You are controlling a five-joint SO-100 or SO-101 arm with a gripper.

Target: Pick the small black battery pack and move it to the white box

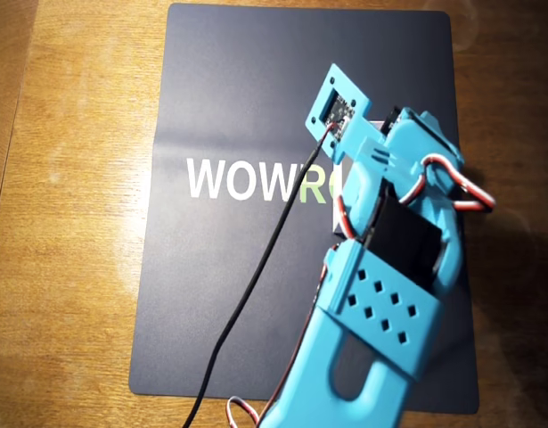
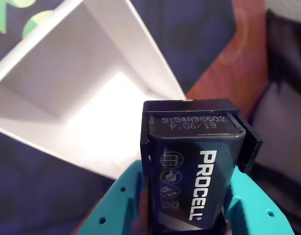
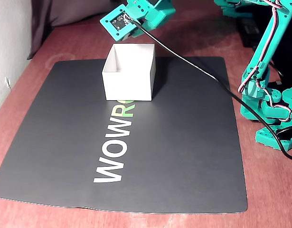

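Observation:
My gripper [image 2: 189, 205] is shut on the small black battery pack [image 2: 189, 156], which reads PROCELL and stands up between the teal jaws in the wrist view. Just beyond and below it lies the open white box [image 2: 37, 68], its inside bare. In the fixed view the gripper [image 3: 157, 12] hovers above the far rim of the white box [image 3: 129, 85], which stands on the black mat; the battery pack is hidden there. In the overhead view the arm [image 1: 389, 267] covers the box and the gripper.
The black WOWR mat [image 3: 174, 142] lies on a wooden table [image 1: 77, 223]. The arm's base [image 3: 274, 109] stands at the mat's right edge in the fixed view. A black cable [image 1: 256, 267] trails from the wrist camera across the mat.

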